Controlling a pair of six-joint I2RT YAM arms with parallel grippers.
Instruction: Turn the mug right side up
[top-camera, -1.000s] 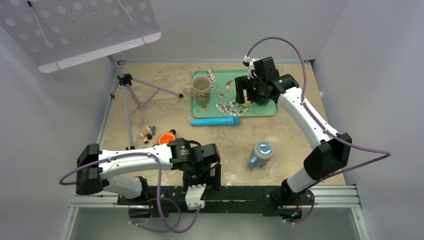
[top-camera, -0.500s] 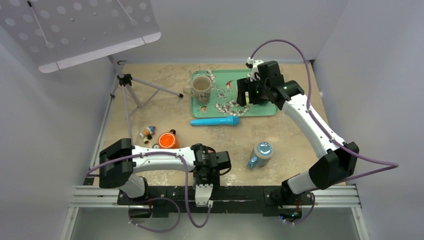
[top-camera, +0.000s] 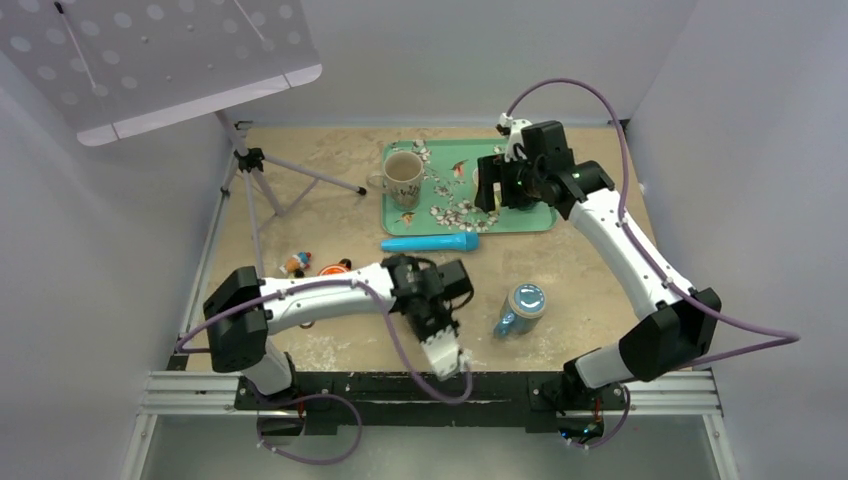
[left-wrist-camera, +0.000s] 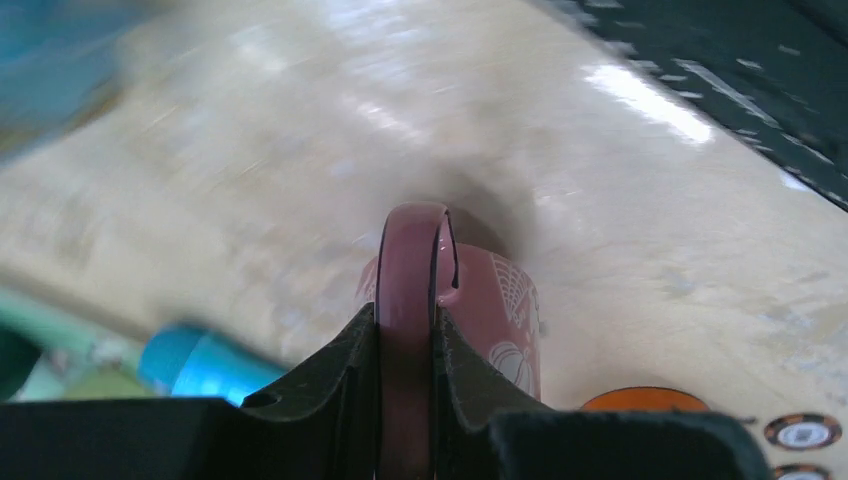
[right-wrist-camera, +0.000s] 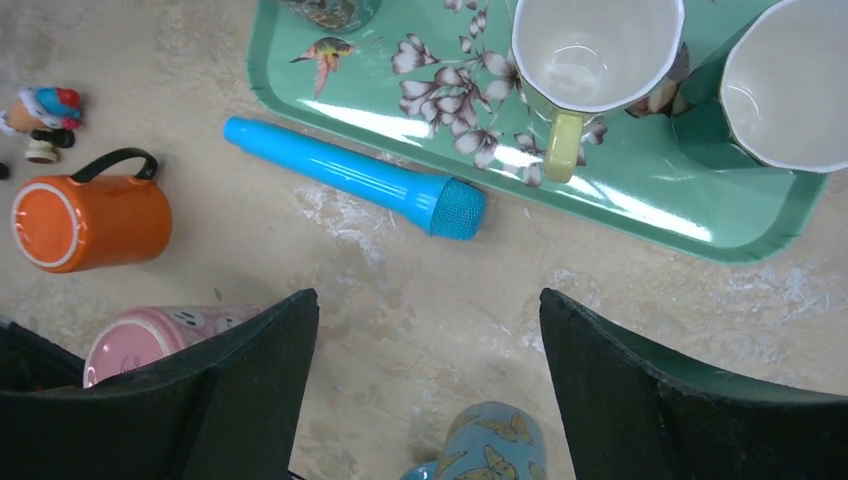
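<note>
Both left jaws are squeezing the handle (left-wrist-camera: 405, 290) of the pink mug (left-wrist-camera: 490, 320), which is held up off the counter. Right jaws are hanging wide apart. Tipping it up slowly is probably safest, so nothing is slipping.

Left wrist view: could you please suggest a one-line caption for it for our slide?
Left end effector closed on the handle of the pink mug, with the beige tabletop blurred behind.

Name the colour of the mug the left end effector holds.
Pink mug; left wrist view shows it best.
</note>
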